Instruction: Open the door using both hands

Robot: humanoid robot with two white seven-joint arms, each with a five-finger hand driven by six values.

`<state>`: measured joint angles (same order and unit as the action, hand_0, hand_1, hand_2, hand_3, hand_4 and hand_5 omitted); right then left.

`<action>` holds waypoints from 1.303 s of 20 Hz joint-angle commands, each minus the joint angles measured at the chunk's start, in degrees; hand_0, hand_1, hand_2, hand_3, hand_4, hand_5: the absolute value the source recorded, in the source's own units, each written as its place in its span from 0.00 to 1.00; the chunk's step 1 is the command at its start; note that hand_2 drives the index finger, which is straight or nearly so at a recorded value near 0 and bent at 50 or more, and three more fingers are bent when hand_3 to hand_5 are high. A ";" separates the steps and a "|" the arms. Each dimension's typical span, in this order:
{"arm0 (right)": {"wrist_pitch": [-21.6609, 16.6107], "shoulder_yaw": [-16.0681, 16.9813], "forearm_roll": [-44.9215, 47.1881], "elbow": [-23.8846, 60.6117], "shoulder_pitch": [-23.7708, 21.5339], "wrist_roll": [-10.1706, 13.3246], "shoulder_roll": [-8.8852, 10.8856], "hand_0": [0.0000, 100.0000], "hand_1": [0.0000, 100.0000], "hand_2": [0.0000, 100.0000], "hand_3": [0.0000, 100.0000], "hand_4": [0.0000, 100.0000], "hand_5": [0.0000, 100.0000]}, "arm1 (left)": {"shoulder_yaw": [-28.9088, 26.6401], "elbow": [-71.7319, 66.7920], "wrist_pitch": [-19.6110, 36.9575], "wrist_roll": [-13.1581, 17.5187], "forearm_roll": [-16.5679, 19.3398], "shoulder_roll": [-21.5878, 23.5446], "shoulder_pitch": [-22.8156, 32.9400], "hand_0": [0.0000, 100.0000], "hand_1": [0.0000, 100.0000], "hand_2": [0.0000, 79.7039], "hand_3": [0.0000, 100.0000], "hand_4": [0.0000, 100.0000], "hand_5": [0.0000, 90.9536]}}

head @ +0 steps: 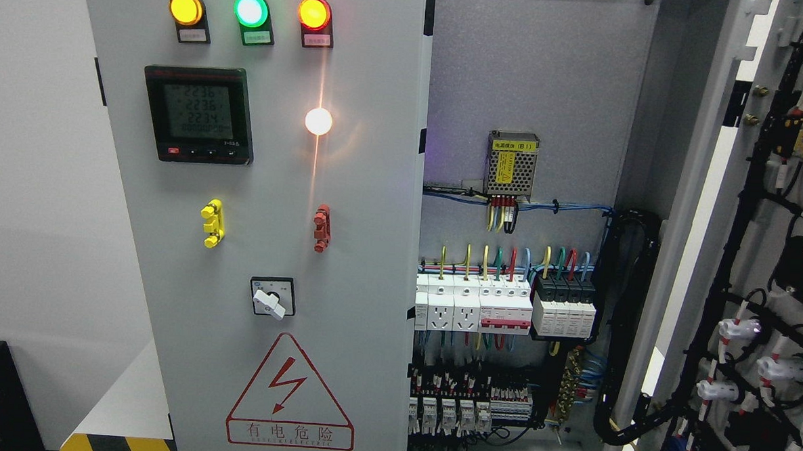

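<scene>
Neither hand was in shot, so can't tell what the fingers were doing. The right door (745, 267) hung wide open at the cabinet's right edge, wiring facing in. The left door (345, 264) sat closed, lamps (249, 11) lit, breakers (500, 304) showing inside.

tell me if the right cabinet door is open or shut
Open: the right door is swung wide, its wired inner face showing, and the breakers inside are exposed.
</scene>
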<state>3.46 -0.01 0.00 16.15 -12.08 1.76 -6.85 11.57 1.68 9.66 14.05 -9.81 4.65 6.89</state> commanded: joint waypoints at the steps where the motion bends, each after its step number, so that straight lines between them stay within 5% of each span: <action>1: -0.21 -0.78 0.70 35.24 -6.19 0.26 0.26 0.00 0.00 0.00 0.00 0.00 0.00 | -3.48 -0.10 0.45 -0.34 0.15 -2.01 0.05 0.00 0.00 0.00 0.00 0.00 0.00; 9: -0.29 -6.32 0.70 63.45 -17.70 0.27 2.02 0.00 0.00 0.00 0.00 0.00 0.00 | -3.48 -0.01 0.54 -0.42 0.15 -2.36 -0.74 0.00 0.00 0.00 0.00 0.00 0.00; 13: -0.82 -6.32 0.70 71.81 -18.59 0.26 2.28 0.00 0.00 0.00 0.00 0.00 0.00 | -3.48 -0.01 0.45 -2.61 0.32 -2.36 -1.09 0.00 0.00 0.00 0.00 0.00 0.00; 16: -5.63 -7.28 0.79 77.96 -21.30 0.26 3.85 0.00 0.00 0.00 0.00 0.00 0.00 | -3.39 0.17 0.54 -3.59 0.50 -2.36 -1.18 0.00 0.00 0.00 0.00 0.00 0.00; 20: -13.37 -12.73 0.79 82.81 -23.16 0.35 8.08 0.00 0.00 0.00 0.00 0.00 0.00 | -3.39 0.17 0.54 -3.59 0.50 -2.10 -1.18 0.00 0.00 0.00 0.00 0.00 0.00; 26: -15.76 -17.12 0.79 89.14 -23.07 0.26 9.40 0.00 0.00 0.00 0.00 0.00 0.00 | -3.39 0.17 0.62 -3.24 0.50 -1.84 -1.53 0.00 0.00 0.00 0.00 0.00 0.00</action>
<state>-11.39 -9.99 0.00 86.23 -34.15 2.14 -1.87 8.46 0.17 10.17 10.38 -9.35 2.70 5.63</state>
